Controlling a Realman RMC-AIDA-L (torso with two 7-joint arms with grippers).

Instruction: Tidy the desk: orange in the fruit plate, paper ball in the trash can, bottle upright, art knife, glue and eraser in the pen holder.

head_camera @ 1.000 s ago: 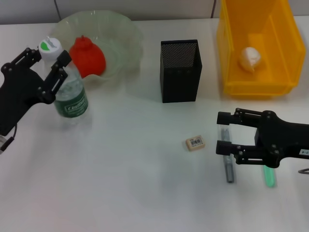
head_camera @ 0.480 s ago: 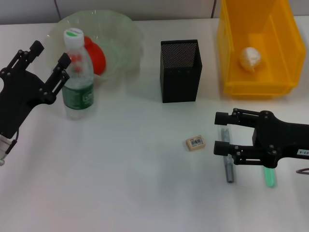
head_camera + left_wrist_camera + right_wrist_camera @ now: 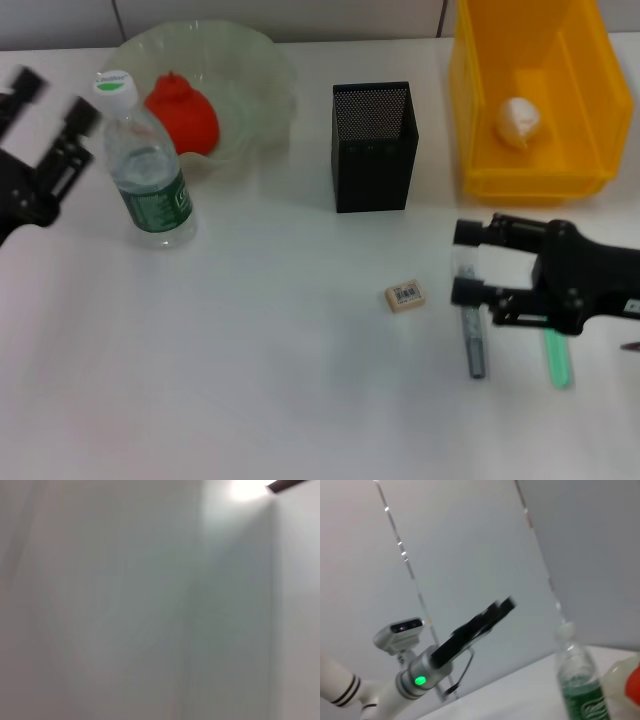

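Bottle (image 3: 148, 165) with the dark-green label and white cap is standing almost upright, leaning a little, on a white tabletop (image 3: 250, 380), just in front of the fruit plate (image 3: 250, 70); a pale wall is running behind the far edge; the orange (image 3: 182, 118) is sitting inside that pale-green ruffled bowl; the black mesh pen holder (image 3: 373, 147) is standing near the middle of the tabletop, and what is inside it cannot be made out; the yellow trash can (image 3: 480, 120) is sitting at the far right with the paper ball (image 3: 519, 121) lying on its floor; the eraser (image 3: 404, 296) is lying flat in front of the pen holder, apart from everything else; a grey metallic rod (image 3: 474, 345) and the mint-green glue (image 3: 556, 362) are lying side by side near the front right, each partly covered by the right arm.

The left tool (image 3: 48, 130) is hanging at the left edge, blurred, its fingers spread and gripping nothing, clear of the bottle; the right wrist view is showing this arm raised against the wall with the bottle (image 3: 580, 685) beside it. The right tool (image 3: 466, 262) is hovering well above the top end of the grey rod, its two fingers parted and closed on nothing.
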